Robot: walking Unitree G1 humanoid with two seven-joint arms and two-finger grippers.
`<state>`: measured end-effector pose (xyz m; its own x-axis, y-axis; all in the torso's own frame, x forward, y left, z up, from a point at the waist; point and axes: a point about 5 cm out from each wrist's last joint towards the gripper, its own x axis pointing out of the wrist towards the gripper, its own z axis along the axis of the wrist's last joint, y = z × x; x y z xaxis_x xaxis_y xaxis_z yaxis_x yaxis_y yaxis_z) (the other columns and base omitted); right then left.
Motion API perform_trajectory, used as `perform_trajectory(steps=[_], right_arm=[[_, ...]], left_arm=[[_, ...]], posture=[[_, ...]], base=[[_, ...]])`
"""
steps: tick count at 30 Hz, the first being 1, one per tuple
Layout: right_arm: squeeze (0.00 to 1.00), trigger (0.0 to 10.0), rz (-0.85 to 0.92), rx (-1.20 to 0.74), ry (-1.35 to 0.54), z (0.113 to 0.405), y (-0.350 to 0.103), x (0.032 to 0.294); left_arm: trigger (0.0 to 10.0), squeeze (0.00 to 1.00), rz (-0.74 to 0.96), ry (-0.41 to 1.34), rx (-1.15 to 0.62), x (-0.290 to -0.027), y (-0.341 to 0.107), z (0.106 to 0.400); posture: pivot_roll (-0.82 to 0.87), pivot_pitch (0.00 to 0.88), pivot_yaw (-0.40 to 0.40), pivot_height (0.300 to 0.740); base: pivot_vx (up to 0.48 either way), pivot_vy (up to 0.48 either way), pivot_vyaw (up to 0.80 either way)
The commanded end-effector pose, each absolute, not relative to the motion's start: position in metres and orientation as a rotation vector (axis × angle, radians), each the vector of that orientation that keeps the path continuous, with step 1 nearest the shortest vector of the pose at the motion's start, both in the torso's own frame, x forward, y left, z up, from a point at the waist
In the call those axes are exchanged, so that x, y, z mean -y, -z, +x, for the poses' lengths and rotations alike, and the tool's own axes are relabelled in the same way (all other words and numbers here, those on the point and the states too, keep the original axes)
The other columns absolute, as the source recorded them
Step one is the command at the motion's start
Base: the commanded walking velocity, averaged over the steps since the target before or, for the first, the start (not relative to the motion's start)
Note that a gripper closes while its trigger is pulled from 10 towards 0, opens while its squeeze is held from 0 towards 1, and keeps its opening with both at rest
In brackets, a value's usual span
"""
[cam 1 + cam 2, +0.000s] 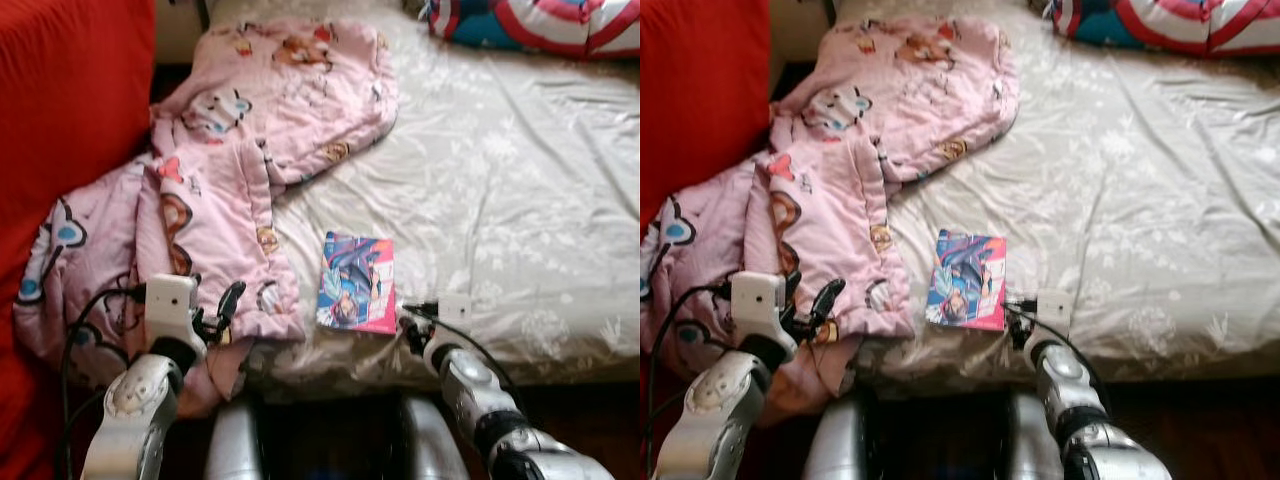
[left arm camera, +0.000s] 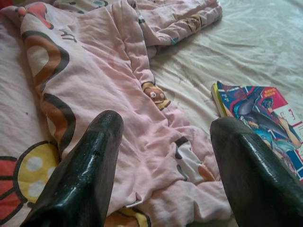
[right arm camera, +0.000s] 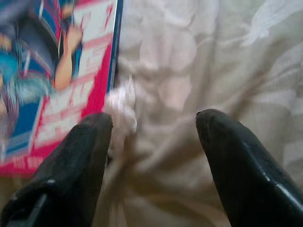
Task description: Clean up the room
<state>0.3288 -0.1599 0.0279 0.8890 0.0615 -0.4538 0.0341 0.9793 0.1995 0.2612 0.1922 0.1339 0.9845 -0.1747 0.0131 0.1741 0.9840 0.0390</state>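
Pink cartoon-print blanket (image 1: 230,170), pale floral bedsheet (image 1: 500,200), blue-and-pink comic book (image 1: 357,282), red cover (image 1: 70,110).

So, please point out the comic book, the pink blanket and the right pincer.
Comic book (image 1: 356,282), left eye view, middle of the cover.
Pink blanket (image 1: 215,205), left eye view, middle fold of the fabric.
Right pincer (image 3: 154,127), right wrist view, midway between the two fingertips, which stand apart over the sheet.

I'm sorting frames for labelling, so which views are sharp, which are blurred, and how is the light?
Both eye views: soft, even daylight, mildly hazy, with the comic book and pink blanket readable. Left wrist view: sharpest, with a sheen on the left tool fingers. Right wrist view: motion-blurred, cover art smeared, right tool soft.
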Motion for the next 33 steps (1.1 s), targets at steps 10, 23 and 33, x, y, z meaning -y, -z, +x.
perform_trajectory(steps=[10, 23, 33], right_arm=[[0.0, 10.0, 0.24, -0.48, -0.084, 0.333, -0.031, 0.144], [0.0, 10.0, 0.224, -0.459, -0.073, 0.336, -0.035, 0.145], [0.0, 10.0, 0.242, -0.462, -0.055, 0.334, -0.033, 0.146]], left_arm=[[10.0, 0.0, 0.068, 0.165, -0.005, -0.195, -0.139, 0.248], [10.0, 0.0, 0.086, 0.151, 0.016, -0.193, -0.149, 0.238], [10.0, 0.0, 0.112, 0.15, 0.021, -0.194, -0.151, 0.234]], posture=[[0.21, 0.285, 0.015, 0.595], [0.23, 0.316, -0.004, 0.595], [0.23, 0.317, -0.005, 0.595]], base=[[0.0, 0.0, 0.0], [0.0, 0.0, 0.0], [0.0, 0.0, 0.0]])
